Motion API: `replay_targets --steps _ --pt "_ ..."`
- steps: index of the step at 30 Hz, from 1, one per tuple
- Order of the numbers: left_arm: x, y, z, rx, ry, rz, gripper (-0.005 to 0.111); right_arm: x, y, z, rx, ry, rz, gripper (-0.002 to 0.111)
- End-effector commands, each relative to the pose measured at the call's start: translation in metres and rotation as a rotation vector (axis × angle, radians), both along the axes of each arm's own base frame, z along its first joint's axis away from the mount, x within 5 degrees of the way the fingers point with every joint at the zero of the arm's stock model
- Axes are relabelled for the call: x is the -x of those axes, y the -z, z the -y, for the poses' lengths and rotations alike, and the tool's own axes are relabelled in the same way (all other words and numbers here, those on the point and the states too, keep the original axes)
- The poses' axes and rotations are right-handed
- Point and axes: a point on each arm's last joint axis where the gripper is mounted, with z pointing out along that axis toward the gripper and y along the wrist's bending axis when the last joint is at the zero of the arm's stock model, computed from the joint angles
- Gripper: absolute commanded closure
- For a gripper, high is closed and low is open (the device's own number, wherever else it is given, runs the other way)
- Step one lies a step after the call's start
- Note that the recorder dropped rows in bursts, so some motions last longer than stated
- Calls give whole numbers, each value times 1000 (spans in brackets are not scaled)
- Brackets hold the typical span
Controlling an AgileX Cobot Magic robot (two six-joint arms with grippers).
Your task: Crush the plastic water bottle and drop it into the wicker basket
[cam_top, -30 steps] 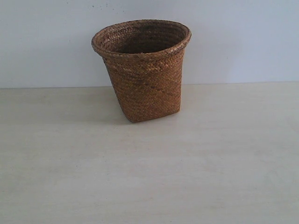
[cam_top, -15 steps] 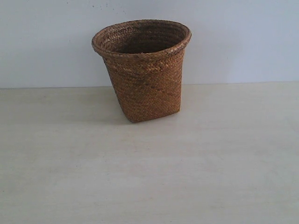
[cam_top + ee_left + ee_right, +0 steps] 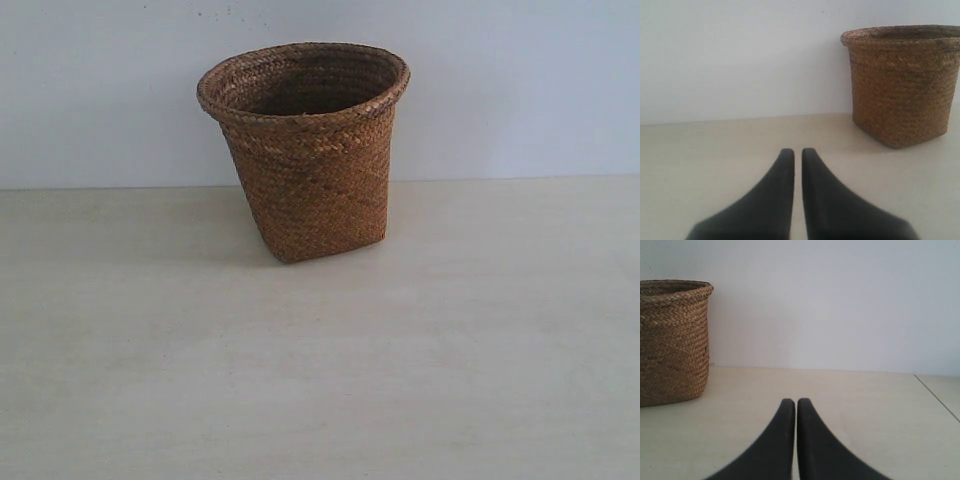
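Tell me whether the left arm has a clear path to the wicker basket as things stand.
Probably yes. In the left wrist view the left gripper is shut and empty, and only table lies between it and the wicker basket, which stands upright and apart. Whether it reaches that far cannot be judged.

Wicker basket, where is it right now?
In the exterior view the wicker basket stands upright on the pale table, slightly left of centre, towards the back near the white wall.

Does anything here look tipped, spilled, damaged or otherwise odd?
The wicker basket stands upright and intact on the table; nothing spilled. One oddity: no plastic water bottle shows in any view, and the left gripper and right gripper are shut on nothing. The basket's inside bottom is hidden.
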Motion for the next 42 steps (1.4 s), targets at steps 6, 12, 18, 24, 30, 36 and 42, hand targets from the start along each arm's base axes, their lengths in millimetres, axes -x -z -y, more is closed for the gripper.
replay_targets --steps 6,12,18,24,30,36,42 --pt "2 14 -2 12 -47 -149 102 0 1 0 7 3 4 108" --pt "2 14 -3 3 -48 -147 102 0 1 0 7 3 4 108" --pt "2 14 -3 1 -49 -147 102 0 1 0 7 3 4 108" --pt "2 14 -3 1 -49 -147 102 0 1 0 7 3 4 108" --pt "2 14 -3 1 -49 -147 102 0 -1 0 6 5 18 108" --pt "2 14 -3 1 -49 -147 102 0 -1 0 6 5 18 108" --pt "2 14 -3 1 -49 -147 102 0 0 0 6 4 14 108"
